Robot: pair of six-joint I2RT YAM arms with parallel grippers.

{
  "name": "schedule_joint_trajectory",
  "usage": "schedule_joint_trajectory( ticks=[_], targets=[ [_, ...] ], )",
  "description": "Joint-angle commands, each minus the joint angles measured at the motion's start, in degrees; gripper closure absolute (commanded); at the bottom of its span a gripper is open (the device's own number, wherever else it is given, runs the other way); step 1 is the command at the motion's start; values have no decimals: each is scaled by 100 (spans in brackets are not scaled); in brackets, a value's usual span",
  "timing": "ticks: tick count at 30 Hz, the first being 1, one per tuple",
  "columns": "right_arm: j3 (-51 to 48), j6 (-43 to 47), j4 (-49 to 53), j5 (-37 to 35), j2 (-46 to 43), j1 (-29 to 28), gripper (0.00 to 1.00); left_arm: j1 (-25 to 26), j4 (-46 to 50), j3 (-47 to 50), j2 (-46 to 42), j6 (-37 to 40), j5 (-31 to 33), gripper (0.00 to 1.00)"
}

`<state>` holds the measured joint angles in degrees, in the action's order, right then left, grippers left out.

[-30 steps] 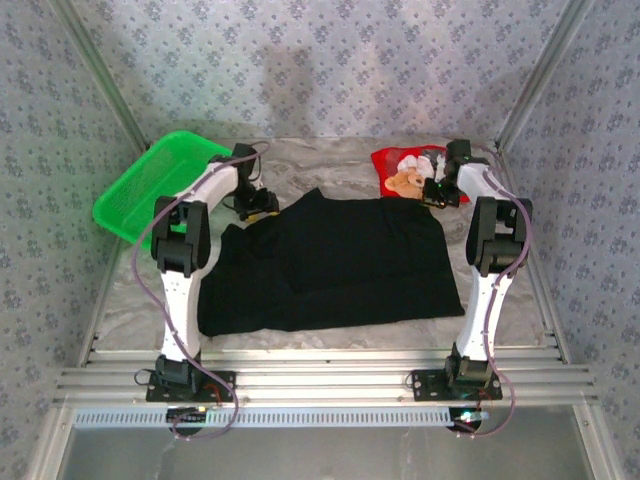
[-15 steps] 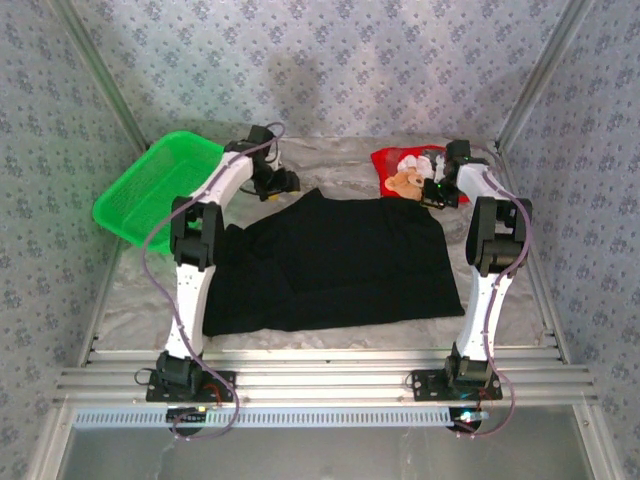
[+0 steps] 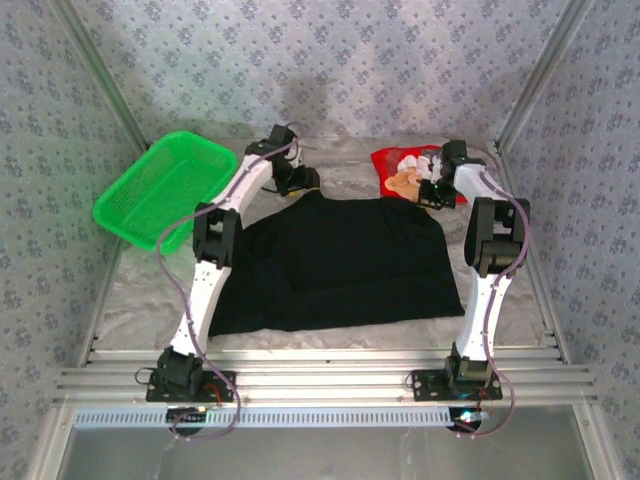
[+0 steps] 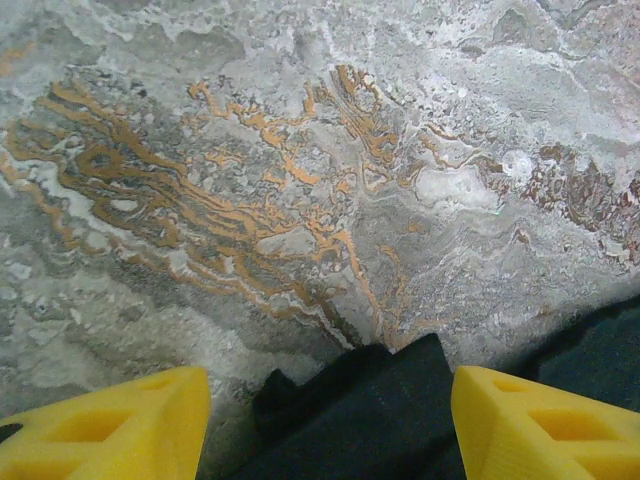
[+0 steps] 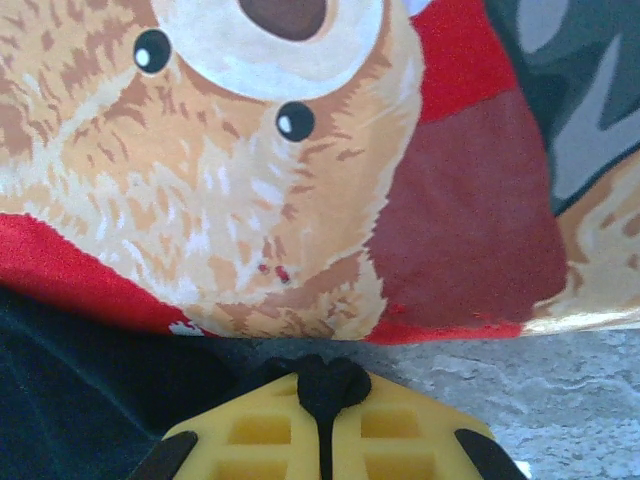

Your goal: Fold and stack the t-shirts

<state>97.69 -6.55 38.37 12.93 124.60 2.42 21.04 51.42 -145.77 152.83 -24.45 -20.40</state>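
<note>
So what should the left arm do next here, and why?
Probably lower the left end effector and close it on the far-left corner of the large plain black cloth t-shirt. It stands open with that corner in its gap, while the right end effector is shut on the far-right corner, so both could then lift to fold.

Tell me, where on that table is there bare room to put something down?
Bare table lies near-left, between the green basket and the black t-shirt, and at the far middle, left of the red t-shirt. The far right corner is crowded: the right fingers pinch black cloth beside the red one.
</note>
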Motion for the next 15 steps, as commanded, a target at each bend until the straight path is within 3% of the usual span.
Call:
schedule_joint_trajectory(
  ticks=[1, 10, 15],
  targets=[
    [-74, 40, 169, 142, -243, -47, 90, 32, 105, -249, 121, 155, 200, 35],
    [-83, -5, 196, 172, -235, -49, 91, 100, -118, -288, 247, 291, -24, 39],
    [-133, -13, 224, 171, -225, -55, 91, 154, -202, -291, 307, 301, -269, 47]
  ],
)
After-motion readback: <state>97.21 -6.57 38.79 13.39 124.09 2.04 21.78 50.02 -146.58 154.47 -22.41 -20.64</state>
